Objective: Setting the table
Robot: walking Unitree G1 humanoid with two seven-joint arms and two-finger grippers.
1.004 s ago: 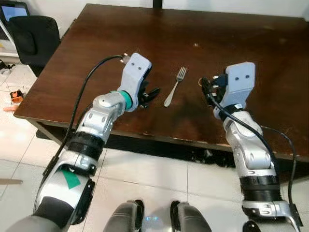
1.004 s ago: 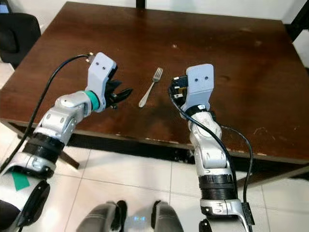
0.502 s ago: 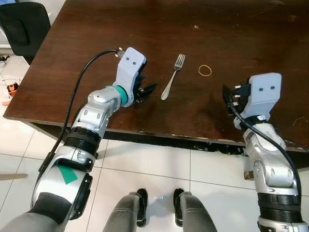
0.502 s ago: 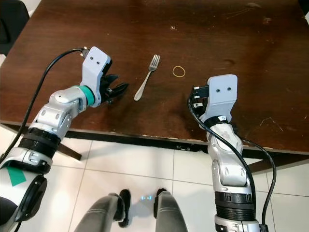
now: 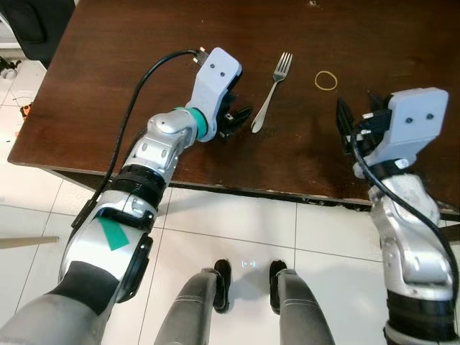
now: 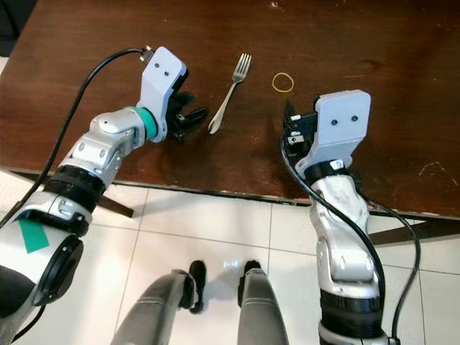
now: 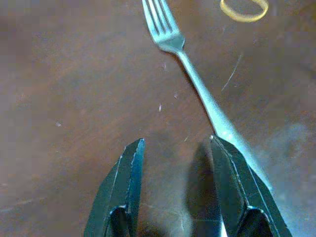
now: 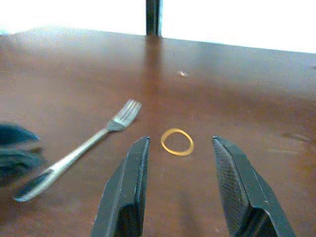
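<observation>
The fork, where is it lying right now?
The fork lies flat on the dark wooden table, between the robot's two arms. Its handle end is beside the left gripper, and a yellow rubber band lies to its right.

Worktop [image 5: 129, 65] is mostly bare around my left end effector [image 7: 177, 148], just the fork [image 5: 272, 93] right beside its tips and a rubber band [image 5: 326, 80] ahead of my open right end effector [image 8: 178, 143].
</observation>
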